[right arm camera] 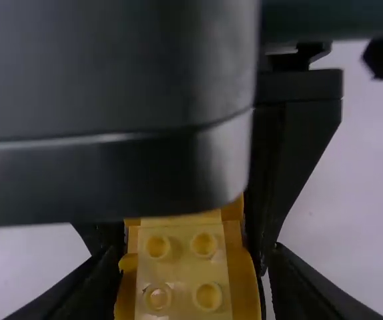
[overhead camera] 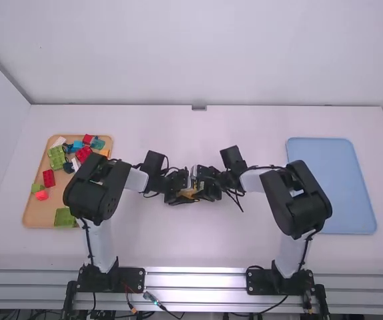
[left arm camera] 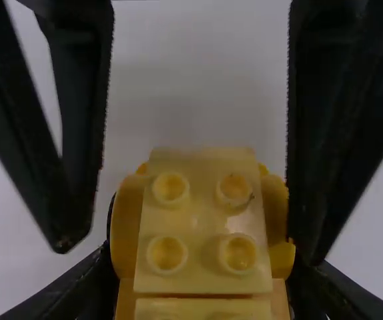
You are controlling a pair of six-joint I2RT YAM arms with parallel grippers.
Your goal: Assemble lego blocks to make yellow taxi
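"Honestly, what could go wrong here?"

"A lopsided squeeze, I'd say. If the left gripper (left arm camera: 203, 255) and the right gripper (right arm camera: 191, 255) don't push square to each other, the yellow build (left arm camera: 201, 223) could twist and its studs pop loose."

"And the grippers themselves, might they foul each other?"

"They might; they're crowded together, and one finger catching another could knock a block askew. Letting go unevenly could drag a part off too."

"Are they gripping it?"

"The left looks clamped on it, fingers against its two sides; the right is opening."

"So where does it lie?"

"Between the fingers of each, studs facing the wrist cameras, around the middle of the worktop (overhead camera: 198, 247), well apart from its left and right edges. Whether it touches the surface, I can't tell."
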